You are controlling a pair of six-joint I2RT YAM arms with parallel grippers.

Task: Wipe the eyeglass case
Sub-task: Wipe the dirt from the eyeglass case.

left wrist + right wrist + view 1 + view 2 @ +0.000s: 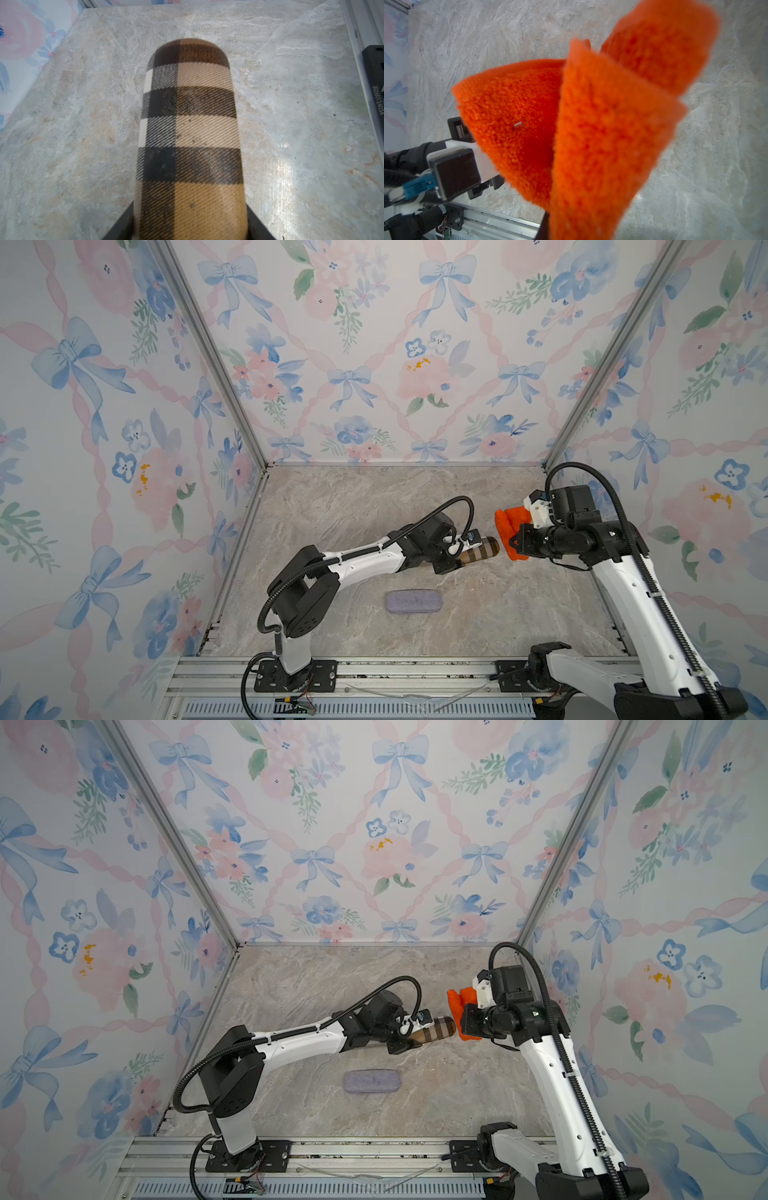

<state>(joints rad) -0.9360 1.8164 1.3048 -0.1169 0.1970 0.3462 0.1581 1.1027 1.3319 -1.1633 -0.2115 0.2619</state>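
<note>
The left arm [357, 562] rises from the front edge of the tabletop [332, 506], left of the middle, and reaches toward the right edge. Nearer the front edge than that arm, about midway along it, a grey-lilac eyeglass case [413, 602] lies flat on the stone-patterned surface, apart from both arms; both top views show it [372, 1081].

Further right, the left pincer [459, 555] pinches one end of the plaid eyeglass case [482, 551], a rounded oblong in tan, brown and black checks. The case is carried above the tabletop, roughly level, over the right half and about midway between the front and back edges, its free rounded end pointing at the right edge. In the left wrist view the case [191, 135] runs out from between the two black fingers [122, 226], which press against its sides.

Just beyond that free end hangs the orange cloth [509, 522], a fuzzy terry piece bunched into folds. In both top views the case's end [436, 1031] comes right up beside the cloth [457, 1002]; whether they touch cannot be told.

The right pincer [517, 545] is pressed together on the cloth, holding it off the tabletop near the right edge. In the right wrist view the cloth [591, 135] fills the middle, hiding the fingers.
</note>
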